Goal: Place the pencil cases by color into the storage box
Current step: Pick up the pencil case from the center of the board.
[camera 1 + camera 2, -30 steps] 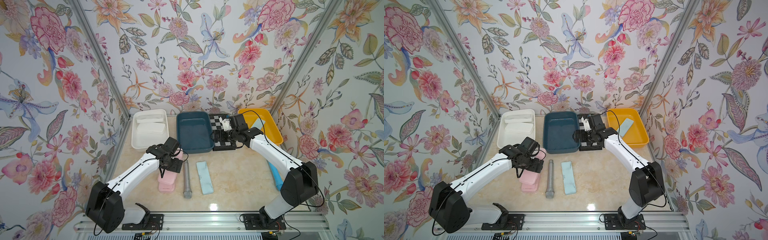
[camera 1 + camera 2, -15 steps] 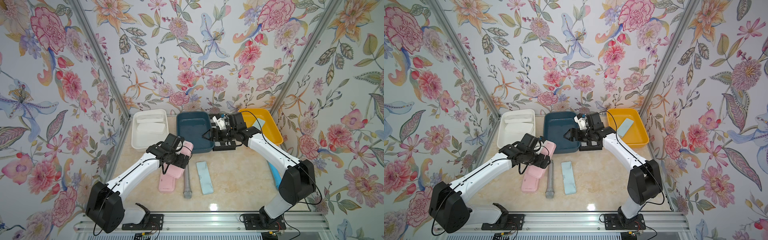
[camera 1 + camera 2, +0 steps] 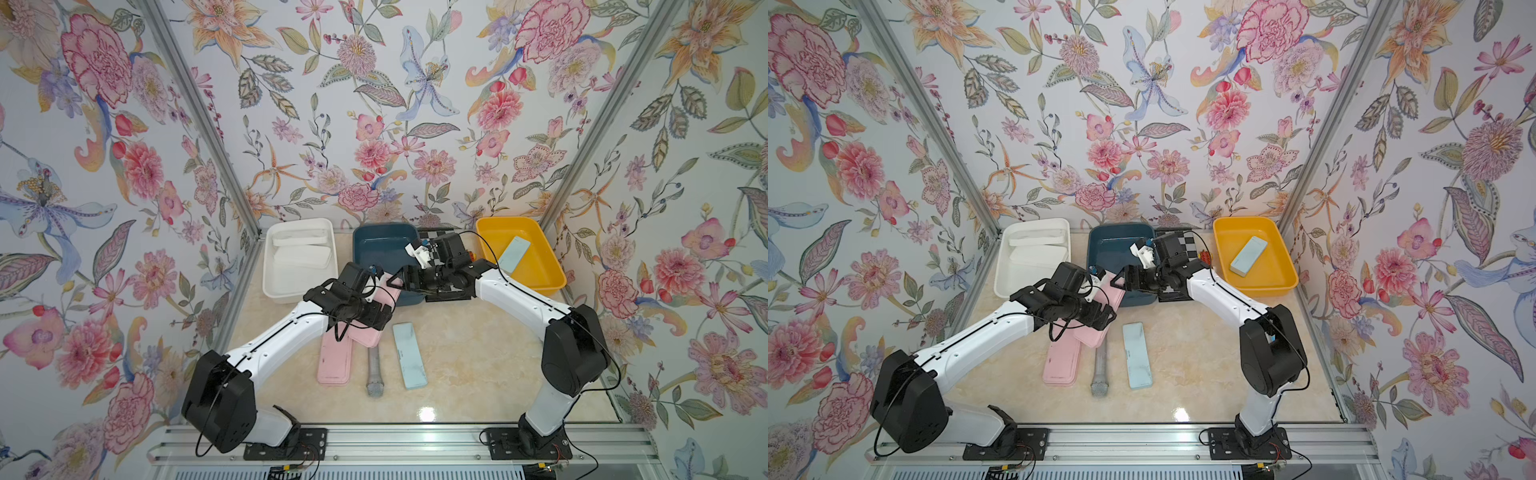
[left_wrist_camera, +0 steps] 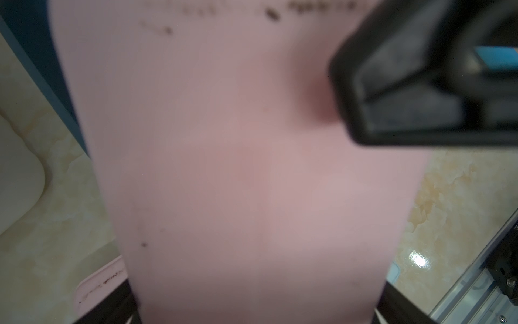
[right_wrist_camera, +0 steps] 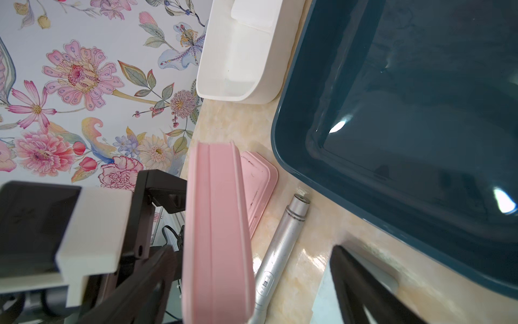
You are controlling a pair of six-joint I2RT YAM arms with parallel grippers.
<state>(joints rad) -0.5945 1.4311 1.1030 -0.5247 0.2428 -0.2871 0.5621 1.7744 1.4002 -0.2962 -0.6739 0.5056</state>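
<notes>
Nearest the rail, three things lay on the worktop point(image 3: 478, 353): the second pink case point(image 3: 334, 365), a grey microphone point(image 3: 375, 372) just beside it, and a pale blue case point(image 3: 410, 356).

Above them the left claw point(image 3: 370, 309) was clenched across the width of the held pink case point(image 3: 387, 294). The case hung tilted in the air, its far end close to the near rim of the teal box point(image 3: 384, 227). A second before, that case had already been held in the air above its twin; it had since been lifted higher and carried toward the back.

The right claw point(image 3: 402, 281) had swung off the checkered board point(image 3: 1192, 244) to meet it. Its wrist view showed the held pink case point(image 5: 215, 238) edge-on between the jaws, which stood released, straddling the case with a gap on one side. They had begun to narrow but had no grip yet.

This looked like an arm-to-arm handover, probably bound for the teal box, which held nothing.

Farther back, the white box point(image 3: 291, 291) held both white cases point(image 3: 305, 254), and the yellow box point(image 3: 536, 268) held one blue case point(image 3: 514, 254). By that count white was done, blue half done, and pink not yet started.
</notes>
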